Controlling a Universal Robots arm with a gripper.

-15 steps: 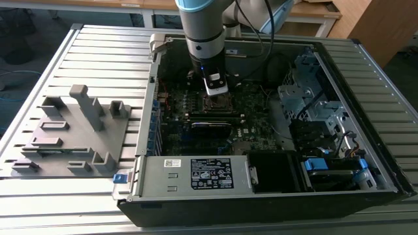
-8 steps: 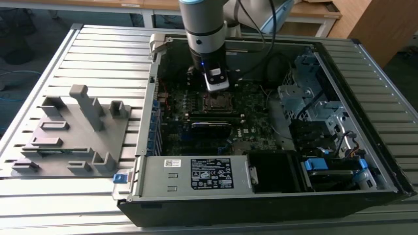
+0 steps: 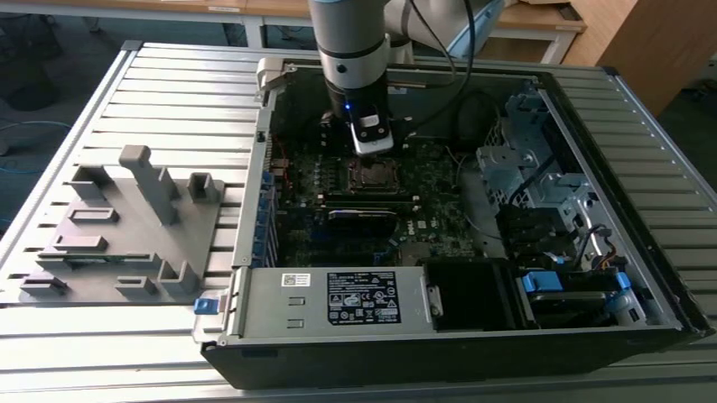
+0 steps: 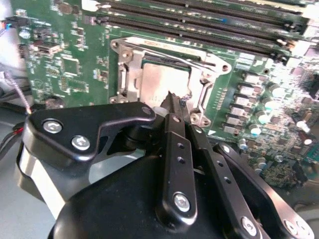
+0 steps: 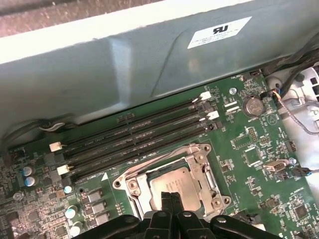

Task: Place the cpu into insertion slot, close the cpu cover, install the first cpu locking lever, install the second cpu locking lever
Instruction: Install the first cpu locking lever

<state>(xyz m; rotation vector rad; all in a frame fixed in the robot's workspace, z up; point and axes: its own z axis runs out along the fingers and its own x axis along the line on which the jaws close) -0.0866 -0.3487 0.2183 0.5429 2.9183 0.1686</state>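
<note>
Fingers (image 4: pixel 175 107) pressed together, tips over the cpu (image 4: pixel 159 79), gripper (image 5: pixel 171 199) holding nothing. Cpu sits in the insertion slot (image 5: pixel 172 181), cpu cover (image 4: pixel 130 74) down around it, centre of the motherboard (image 3: pixel 426 218) in the exterior view.

Arm (image 3: pixel 353 50) is held near vertical, wrist pointed straight down. Gripper (image 4: pixel 175 102) is seen with its black fingers (image 5: pixel 169 199) pressed together, tips meeting, nothing gripped between them.

Cpu (image 5: pixel 175 187) in insertion slot (image 5: pixel 130 185), under cpu cover (image 5: pixel 197 160)
</note>
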